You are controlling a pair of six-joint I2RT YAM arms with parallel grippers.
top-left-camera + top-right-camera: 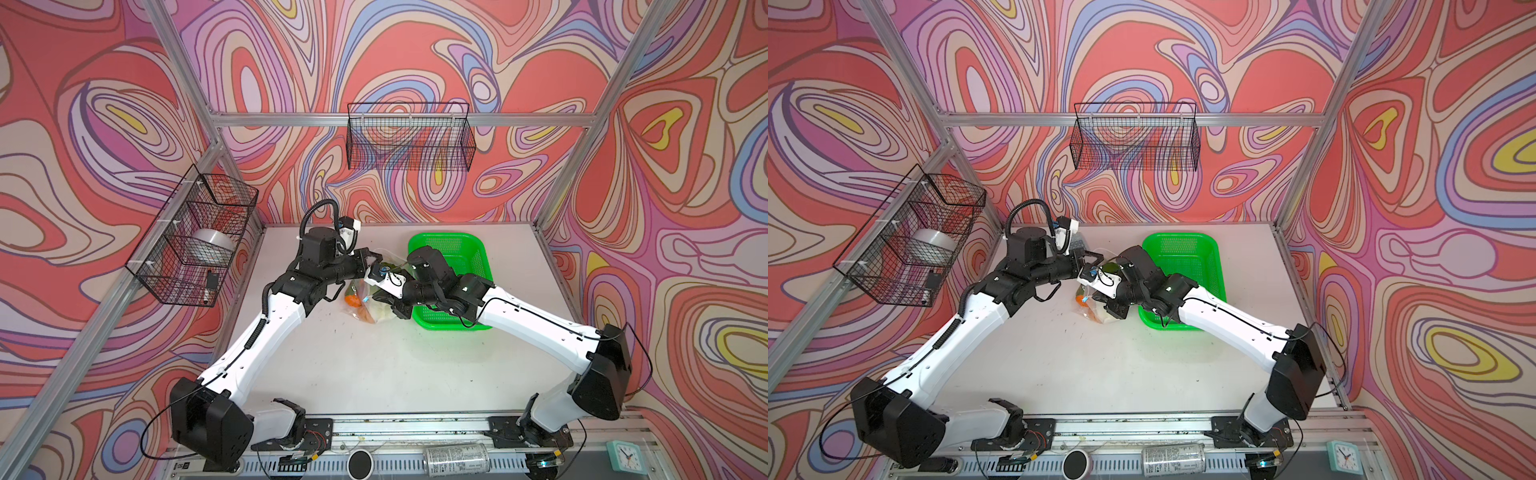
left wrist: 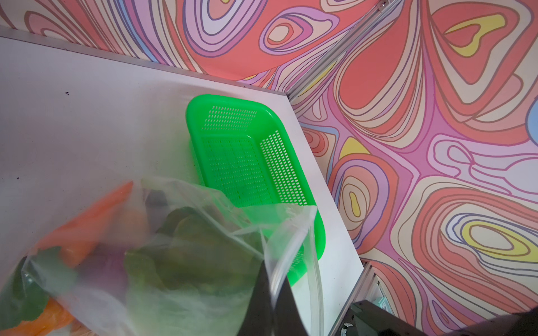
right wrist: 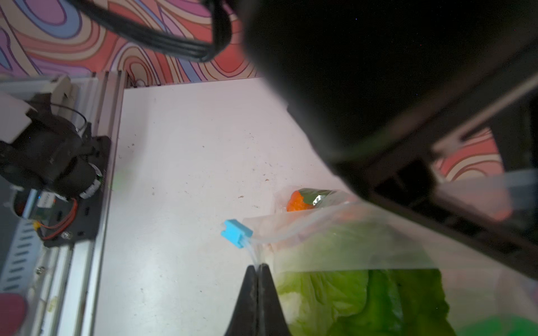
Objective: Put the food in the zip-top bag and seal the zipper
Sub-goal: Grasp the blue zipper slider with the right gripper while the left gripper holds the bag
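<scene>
Both claws are pinched tight. Left claw holds a top corner of the zip-top bag. Right claw holds the thin strip of the zipper, just beside its little blue slider.

In both top views the white bench has small dark specks on it. One black wire basket hangs on the back wall. Another wire basket hangs on the left wall, with a shiny silver bowl inside.

A green basket with many tiny holes sits at the back right of the bench. The right arm lies across it and hides part of the bag.

The bag is in the middle of the bench, just beside the green basket. Food shows through the plastic: pale green cabbage, a carrot and something orange. A purple shape is too blurry to name.

At the front edge lie a silver can on its side and a small blue-green clock. The can has writing, but it is too small to read.
</scene>
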